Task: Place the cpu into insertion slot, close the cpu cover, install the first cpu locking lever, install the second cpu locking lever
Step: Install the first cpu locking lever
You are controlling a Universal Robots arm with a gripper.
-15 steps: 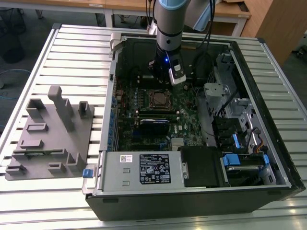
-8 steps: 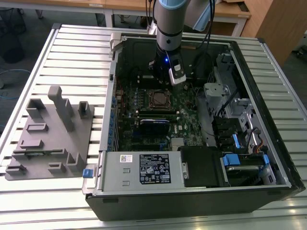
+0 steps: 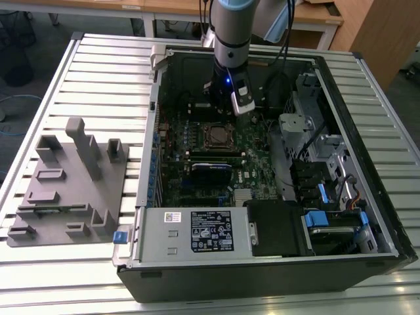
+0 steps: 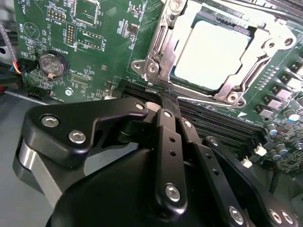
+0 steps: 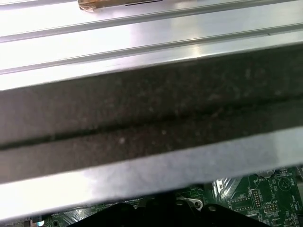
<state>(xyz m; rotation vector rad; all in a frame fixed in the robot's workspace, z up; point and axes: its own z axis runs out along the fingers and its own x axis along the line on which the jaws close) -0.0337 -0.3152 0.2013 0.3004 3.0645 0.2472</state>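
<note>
nearest the camera in the exterior view, the grey power supply box (image 3: 197, 233) sat at the near end of the open computer case (image 3: 262, 282). the case lay along the desk (image 3: 98, 59), closer to its edge on the exterior view's right. a grey fixture tray (image 3: 65, 184) sat beside it, near the desk's corner on the exterior view's left.

further in, about mid-board, was the insertion slot (image 3: 216, 136). in the second wrist view the cpu (image 4: 213, 54) lay seated in it, pale face up, with the cpu cover (image 4: 161, 47) looking folded down around it. couldn't tell if either locking lever was hooked.

the gripper (image 4: 169, 101) had its fingers pinched together on nothing. it hovered low just beside one socket corner, over the black memory slots (image 4: 213, 118), toward the case's far wall (image 5: 142, 118).

what worries me: closed fingertips make a narrow pusher, so a springy lever could slip off and snap back. being this near the board, any drift sideways might scrape the slots or small parts by the socket. and if the cover wasn't fully flat, forcing a lever could load the cpu unevenly.
</note>
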